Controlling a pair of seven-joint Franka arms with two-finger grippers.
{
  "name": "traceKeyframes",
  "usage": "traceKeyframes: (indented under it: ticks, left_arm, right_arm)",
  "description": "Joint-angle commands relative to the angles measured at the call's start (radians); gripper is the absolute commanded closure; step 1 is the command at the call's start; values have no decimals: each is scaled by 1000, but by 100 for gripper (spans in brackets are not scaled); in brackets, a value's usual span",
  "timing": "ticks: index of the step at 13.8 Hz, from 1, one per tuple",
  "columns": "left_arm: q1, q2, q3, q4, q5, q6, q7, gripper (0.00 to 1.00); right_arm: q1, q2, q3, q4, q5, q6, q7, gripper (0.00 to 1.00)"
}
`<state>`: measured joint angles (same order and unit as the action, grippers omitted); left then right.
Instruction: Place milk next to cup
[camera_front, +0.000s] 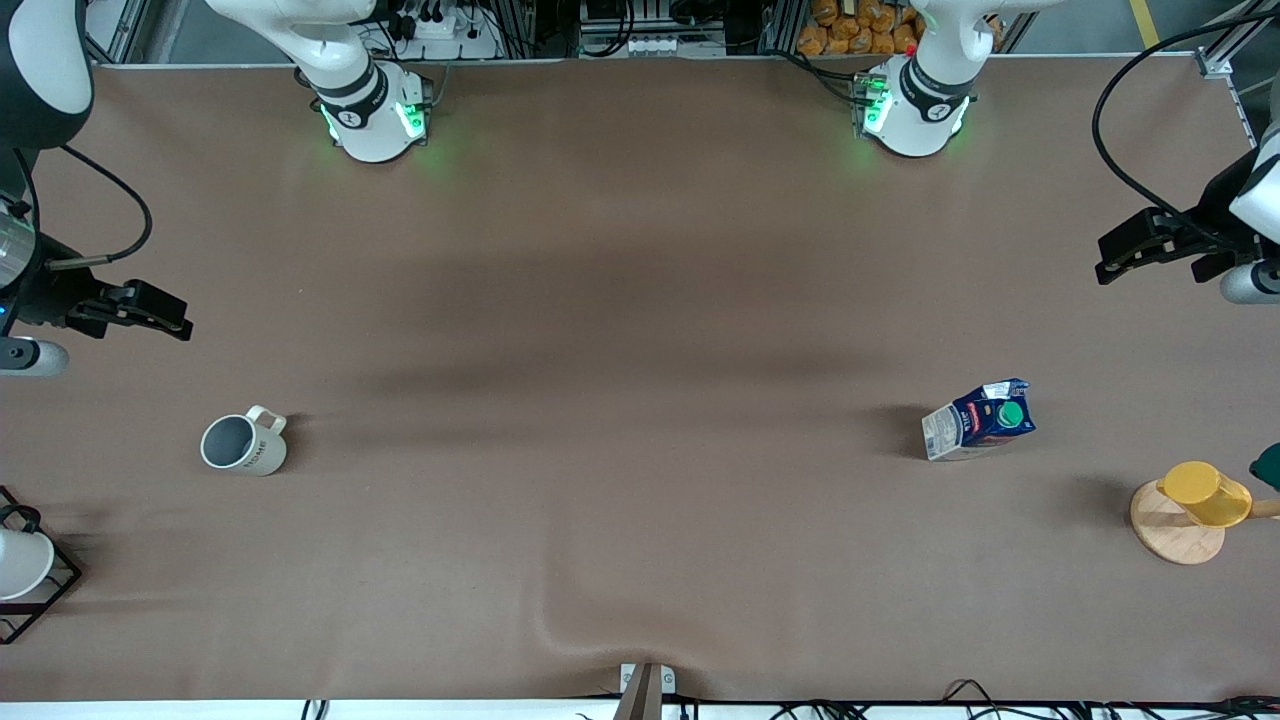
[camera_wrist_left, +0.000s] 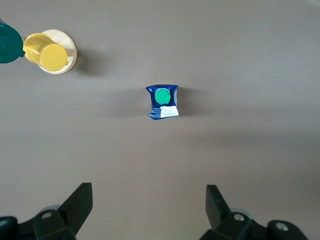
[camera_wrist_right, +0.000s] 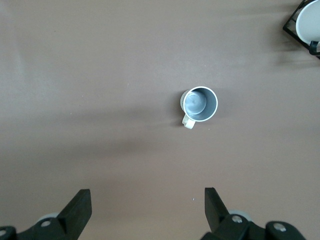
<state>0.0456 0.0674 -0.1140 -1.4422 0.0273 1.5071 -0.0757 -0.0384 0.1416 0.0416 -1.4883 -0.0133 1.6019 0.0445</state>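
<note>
The milk (camera_front: 980, 420), a dark-blue carton with a green cap, stands upright on the brown table toward the left arm's end; it also shows in the left wrist view (camera_wrist_left: 162, 101). The cup (camera_front: 243, 444), an off-white mug with a grey inside, stands toward the right arm's end and shows in the right wrist view (camera_wrist_right: 200, 105). My left gripper (camera_front: 1105, 265) is open and empty, up in the air at the table's edge, well apart from the milk (camera_wrist_left: 149, 192). My right gripper (camera_front: 185, 325) is open and empty above the table near the cup (camera_wrist_right: 147, 196).
A yellow cup on a wooden stand (camera_front: 1195, 505) and a dark green object (camera_front: 1268, 465) sit at the left arm's end, nearer the front camera than the milk. A black wire rack (camera_front: 30, 570) with a white object stands at the right arm's end.
</note>
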Motion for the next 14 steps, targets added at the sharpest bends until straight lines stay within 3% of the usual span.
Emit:
traceKeyframes:
  ticks: [1, 6, 10, 14]
  left_arm:
    - [-4, -6, -1, 2, 16, -13, 7, 0]
    - [-15, 17, -4, -3, 16, -5, 1, 0]
    - [-21, 124, -7, -12, 25, 91, -19, 0]
    - [-18, 280, -7, -14, 37, 221, -21, 0]
  right_arm:
    - [-15, -1, 12, 0, 24, -16, 3, 0]
    - [-35, 12, 12, -4, 29, -16, -3, 0]
    - [-67, 62, 11, -10, 33, -7, -22, 0]
    - [-205, 172, 12, -10, 33, 61, -202, 0]
